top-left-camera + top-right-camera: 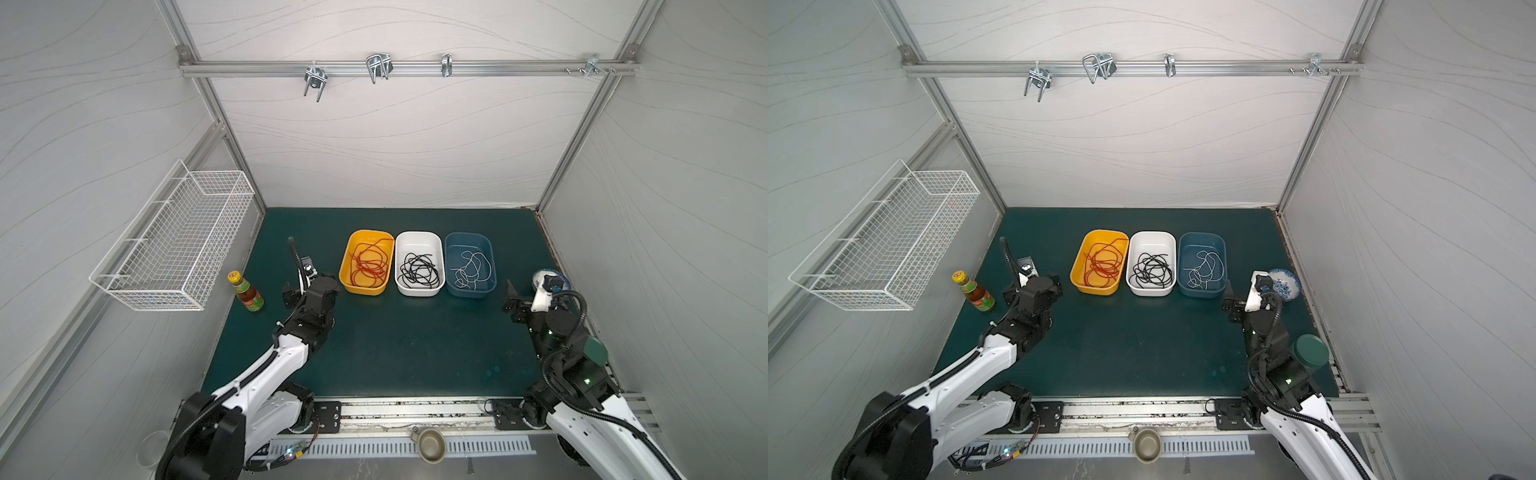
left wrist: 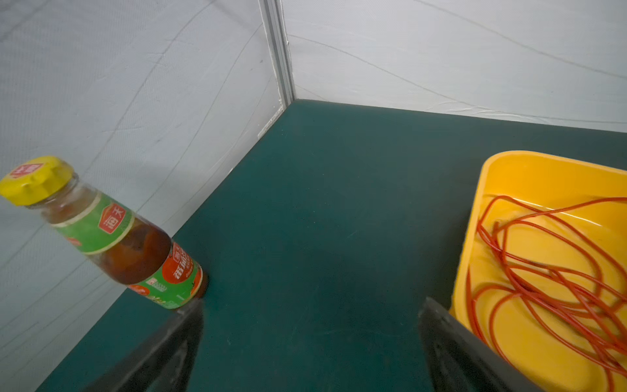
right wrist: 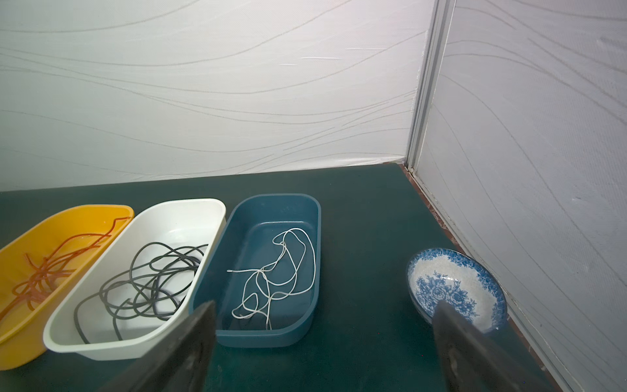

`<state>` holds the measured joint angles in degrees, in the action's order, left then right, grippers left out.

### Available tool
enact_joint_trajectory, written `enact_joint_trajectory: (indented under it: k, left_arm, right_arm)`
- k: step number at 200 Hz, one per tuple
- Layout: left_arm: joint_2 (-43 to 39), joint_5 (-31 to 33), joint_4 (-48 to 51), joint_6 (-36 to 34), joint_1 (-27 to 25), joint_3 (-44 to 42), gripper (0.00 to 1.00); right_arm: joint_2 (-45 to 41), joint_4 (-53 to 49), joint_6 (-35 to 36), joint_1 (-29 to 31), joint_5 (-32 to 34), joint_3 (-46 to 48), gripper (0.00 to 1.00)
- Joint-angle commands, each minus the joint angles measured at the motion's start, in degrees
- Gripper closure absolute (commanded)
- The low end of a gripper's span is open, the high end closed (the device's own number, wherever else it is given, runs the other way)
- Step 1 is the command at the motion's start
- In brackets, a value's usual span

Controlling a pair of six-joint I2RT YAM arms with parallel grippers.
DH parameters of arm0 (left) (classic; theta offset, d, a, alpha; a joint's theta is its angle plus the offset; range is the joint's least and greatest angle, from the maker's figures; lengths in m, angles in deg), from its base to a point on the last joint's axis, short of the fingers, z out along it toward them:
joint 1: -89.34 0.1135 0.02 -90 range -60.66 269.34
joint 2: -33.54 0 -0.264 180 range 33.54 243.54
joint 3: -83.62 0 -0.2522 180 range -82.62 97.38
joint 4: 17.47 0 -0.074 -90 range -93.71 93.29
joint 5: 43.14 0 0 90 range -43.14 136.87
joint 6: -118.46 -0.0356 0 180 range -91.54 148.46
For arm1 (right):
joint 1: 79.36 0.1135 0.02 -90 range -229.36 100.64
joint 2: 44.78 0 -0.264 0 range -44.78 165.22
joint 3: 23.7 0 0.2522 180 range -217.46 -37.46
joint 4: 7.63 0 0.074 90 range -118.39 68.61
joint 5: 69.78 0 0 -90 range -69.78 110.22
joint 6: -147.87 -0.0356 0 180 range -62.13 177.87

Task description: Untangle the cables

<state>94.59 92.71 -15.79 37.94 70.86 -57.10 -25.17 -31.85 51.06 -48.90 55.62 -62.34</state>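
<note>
**Three cables, one to a tub**

The thin red cable (image 1: 368, 266) lies in loose, overlapping loops in the yellow tub (image 1: 347, 257). The black cable (image 1: 417, 270) is coiled in the white tub (image 1: 417, 235), and the white cable (image 1: 471, 272) sprawls in the blue tub (image 1: 468, 235). The tubs sit side by side on the bench (image 1: 415, 353). The left claw (image 2: 312, 305) and right claw (image 3: 324, 305) gape wide and hold nothing.

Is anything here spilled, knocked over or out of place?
Nothing stands out. The red cable lies in the yellow tub, the black cable in the white tub, the white cable in the blue tub. The sauce bottle stands upright; nothing is spilled.
</note>
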Motion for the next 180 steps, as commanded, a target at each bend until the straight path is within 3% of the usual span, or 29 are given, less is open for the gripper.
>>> enact_joint_trajectory:
  k: [1, 21, 91, 131, 162, 180]
  left_arm:
    - [3.8, 2.0, -10.2, -2.6, 2.0, 2.3, 0.0]
    - [8.6, -3.3, -16.0, -5.3, 4.8, 0.4, 0.0]
    - [20.5, -7.9, -28.6, -11.0, 9.0, -0.7, 0.01]
    - [25.6, -11.9, -35.6, -8.4, 11.1, -1.0, 0.01]
    - [25.4, -22.0, -32.4, -5.6, 15.7, -0.3, 0.0]
    - [25.5, -23.6, -31.3, -4.9, 16.7, 0.2, 0.0]
  right_arm:
    - [-0.9, 2.9, 1.0, -0.1, 0.9, 0.3, 0.01]
    - [-0.7, 2.9, 0.9, -0.1, 0.7, 0.2, 0.01]
    - [-1.2, 2.4, -0.4, -0.1, -2.5, -0.1, 0.01]
    - [-1.5, 2.9, -0.7, -0.2, -3.1, 0.1, 0.01]
    - [-1.3, 2.9, -1.1, -0.2, -4.3, 0.1, 0.01]
    - [-1.0, 2.7, -1.1, -0.3, -3.9, 0.0, 0.01]
